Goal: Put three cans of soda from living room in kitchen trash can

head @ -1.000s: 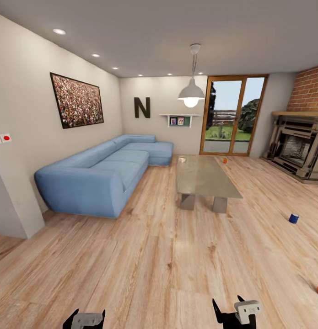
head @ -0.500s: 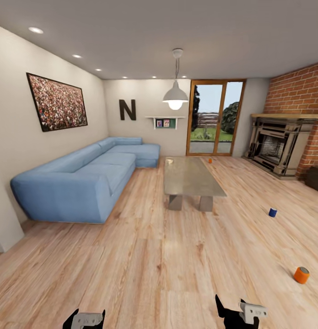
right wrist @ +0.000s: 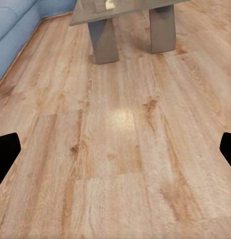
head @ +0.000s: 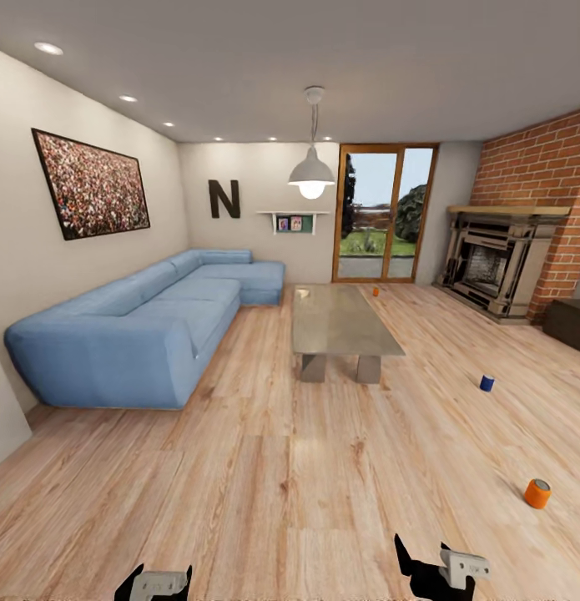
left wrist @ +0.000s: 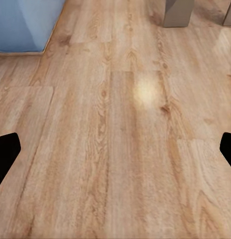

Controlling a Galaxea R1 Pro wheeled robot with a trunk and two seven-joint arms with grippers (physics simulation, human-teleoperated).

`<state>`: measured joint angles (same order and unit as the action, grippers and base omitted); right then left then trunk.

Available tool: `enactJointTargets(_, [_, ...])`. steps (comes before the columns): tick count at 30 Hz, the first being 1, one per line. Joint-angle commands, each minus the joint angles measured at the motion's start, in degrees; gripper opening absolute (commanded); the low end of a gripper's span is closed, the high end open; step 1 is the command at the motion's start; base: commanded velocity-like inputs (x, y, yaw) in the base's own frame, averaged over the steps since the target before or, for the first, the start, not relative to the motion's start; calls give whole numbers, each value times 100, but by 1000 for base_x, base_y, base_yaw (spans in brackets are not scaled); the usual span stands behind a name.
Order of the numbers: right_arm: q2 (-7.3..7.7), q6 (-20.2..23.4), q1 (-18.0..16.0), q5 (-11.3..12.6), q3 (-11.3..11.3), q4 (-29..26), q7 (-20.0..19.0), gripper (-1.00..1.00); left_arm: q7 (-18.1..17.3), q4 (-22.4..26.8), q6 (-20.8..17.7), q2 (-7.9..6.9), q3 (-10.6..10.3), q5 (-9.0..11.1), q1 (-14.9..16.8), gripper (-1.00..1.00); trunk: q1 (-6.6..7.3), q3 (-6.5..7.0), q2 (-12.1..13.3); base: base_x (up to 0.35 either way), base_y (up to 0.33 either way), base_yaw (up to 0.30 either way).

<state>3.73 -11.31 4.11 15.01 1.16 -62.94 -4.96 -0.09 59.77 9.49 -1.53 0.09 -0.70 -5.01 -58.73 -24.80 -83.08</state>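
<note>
Grippers empty over bare planks, cans scattered ahead

Nearest, the left gripper [head: 159, 578] and right gripper [head: 433, 568] hang low over the wood plank floor [head: 290, 467], each with its fingers spread wide apart and nothing between them. In both wrist views the dark fingertips sit at the far edges with bare boards between.

Off to the right on the floor stands an orange can [head: 537, 492], upright. Farther on, also to the right, a blue can [head: 486, 383] stands upright, well apart from the first.

In the middle distance the glass-topped low table [head: 340, 321] stands on two grey legs, with the blue corner sofa [head: 148, 321] along the left wall. Past the table's far right corner a second orange can [head: 375, 291] sits on the floor, near the wood-framed glass doors [head: 381, 214]. The brick fireplace [head: 498, 259] fills the far right corner.
</note>
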Motion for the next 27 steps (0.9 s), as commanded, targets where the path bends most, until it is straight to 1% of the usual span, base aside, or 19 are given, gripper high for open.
enactJointTargets(1, [1,1,1,2,1,0,-1,100,0,0,0,-1,0,0,0,100,0,-9,0,0,0,-4])
enactJointTargets(14, [12,-7,1,3,5,-1,-5,100,0,-6,0,0,0,-4,0,100,0,-126,0,0,0,-1])
enactJointTargets(21, [-19,-46,2,-21,-25,0,14,100,0,-8,0,-1,0,-6,0,100,0,-164,0,0,0,-5])
enactJointTargets(27, [-9,-26,1,-3,-3,1,13,100,0,-9,0,0,0,-8,0,100,0,-172,0,0,0,-139])
